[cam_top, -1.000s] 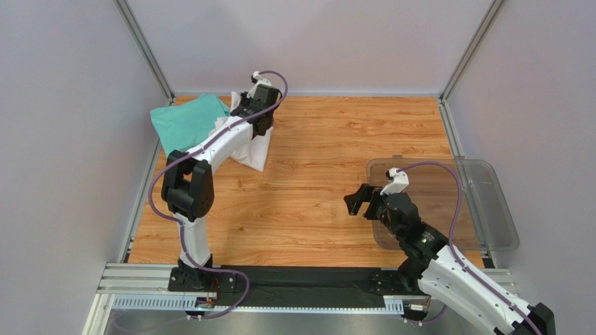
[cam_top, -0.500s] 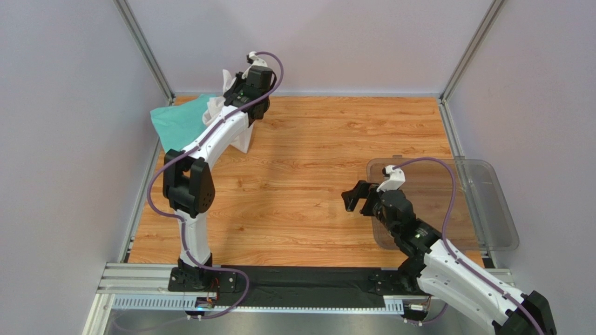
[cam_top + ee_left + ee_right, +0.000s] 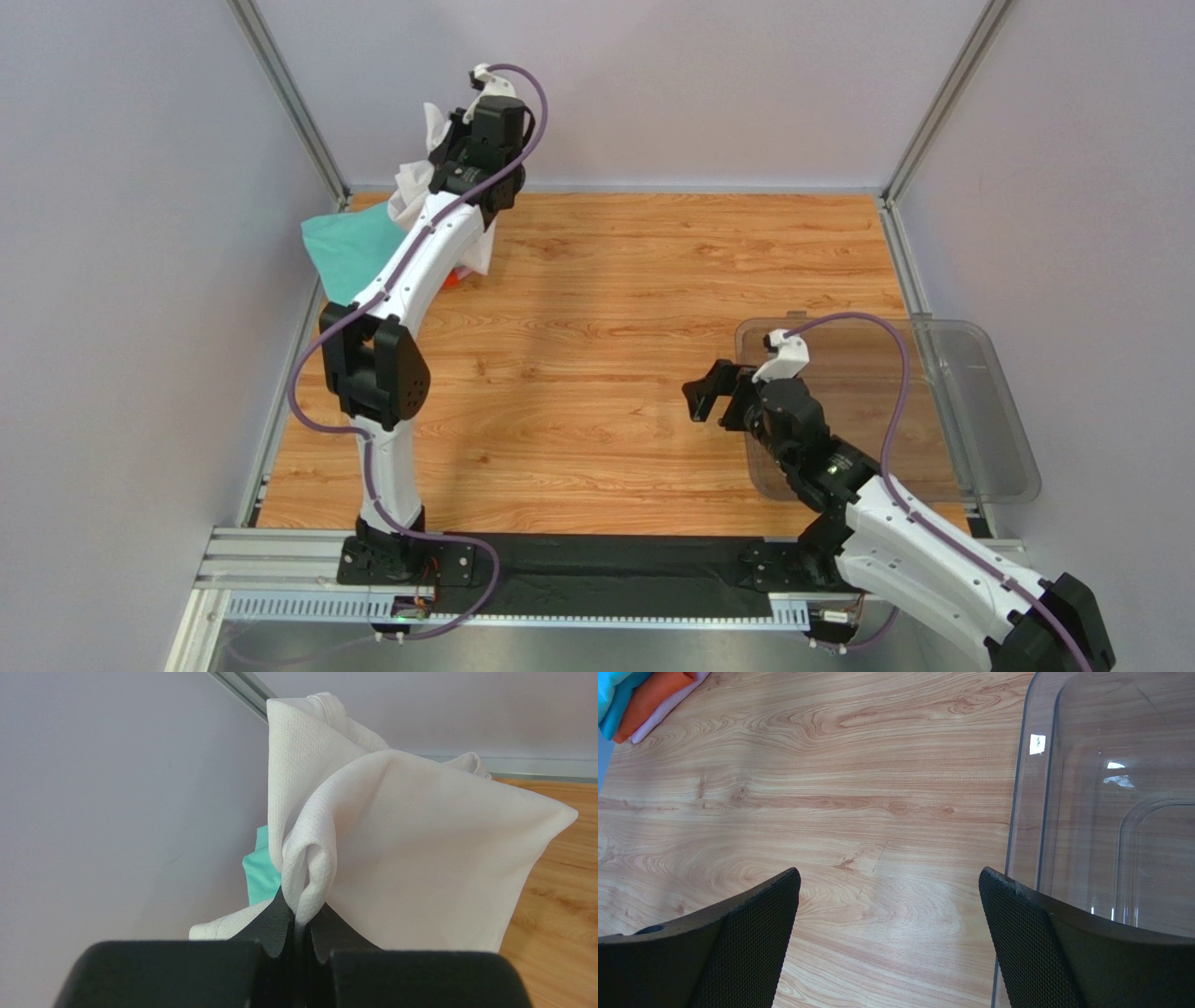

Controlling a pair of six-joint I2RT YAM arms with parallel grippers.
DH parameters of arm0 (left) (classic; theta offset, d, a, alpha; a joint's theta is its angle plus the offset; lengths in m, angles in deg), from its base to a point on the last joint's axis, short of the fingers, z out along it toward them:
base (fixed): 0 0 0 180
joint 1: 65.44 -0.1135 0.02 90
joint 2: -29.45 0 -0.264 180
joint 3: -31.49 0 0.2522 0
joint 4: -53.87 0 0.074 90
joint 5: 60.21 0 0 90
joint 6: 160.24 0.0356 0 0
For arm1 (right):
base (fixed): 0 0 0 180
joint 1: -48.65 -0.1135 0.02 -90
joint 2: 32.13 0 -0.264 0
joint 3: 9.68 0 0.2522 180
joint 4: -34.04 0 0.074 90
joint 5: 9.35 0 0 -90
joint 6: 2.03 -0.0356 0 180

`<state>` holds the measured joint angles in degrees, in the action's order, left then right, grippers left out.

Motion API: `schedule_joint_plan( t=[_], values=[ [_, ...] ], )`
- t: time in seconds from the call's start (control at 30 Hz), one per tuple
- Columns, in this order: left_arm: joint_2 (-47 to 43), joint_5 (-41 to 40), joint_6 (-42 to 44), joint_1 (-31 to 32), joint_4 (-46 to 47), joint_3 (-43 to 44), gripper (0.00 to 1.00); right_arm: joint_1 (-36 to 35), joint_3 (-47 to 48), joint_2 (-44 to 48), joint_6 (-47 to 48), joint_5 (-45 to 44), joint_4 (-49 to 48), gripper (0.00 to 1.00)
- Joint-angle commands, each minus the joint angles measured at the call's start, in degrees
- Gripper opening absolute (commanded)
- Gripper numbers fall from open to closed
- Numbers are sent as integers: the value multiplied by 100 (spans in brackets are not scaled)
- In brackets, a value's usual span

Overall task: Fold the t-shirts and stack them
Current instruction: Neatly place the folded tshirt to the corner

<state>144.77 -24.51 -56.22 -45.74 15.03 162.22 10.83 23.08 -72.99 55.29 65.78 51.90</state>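
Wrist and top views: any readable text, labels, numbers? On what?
None readable in any view.
On the white t-shirt in the left claw: no print, no label showing.
On the clear bin: only glare.
On the teal t-shirt: nothing.

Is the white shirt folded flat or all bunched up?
Bunched up: the white shirt hangs in loose folds, pinched by the left gripper.

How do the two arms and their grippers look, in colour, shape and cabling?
The left arm and the right arm both have smooth white links and bulky black joints. A thin purple cable loops along each. The left gripper has matte black fingers. The right gripper has black fingers with a fine dotted texture.
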Motion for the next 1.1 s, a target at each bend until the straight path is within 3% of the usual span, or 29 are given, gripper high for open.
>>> schedule_joint_plan(
  t=[0.0,0.4,0.7,1.07],
  values=[
    [173,43,22,-195,-5,379,0,3,68,-115,87,-165,-76,100],
    [420,419,-1058,-1108,-576,547,0,12,305,-809,43,-77,-190,100],
    [236,1088,-2042,-1846,-656,-270,0,3,446,-1038,-10,90,-190,100],
    [332,1124,-2597,-2392,-796,-579,0,3,517,-1108,-71,169,-146,100]
  ],
)
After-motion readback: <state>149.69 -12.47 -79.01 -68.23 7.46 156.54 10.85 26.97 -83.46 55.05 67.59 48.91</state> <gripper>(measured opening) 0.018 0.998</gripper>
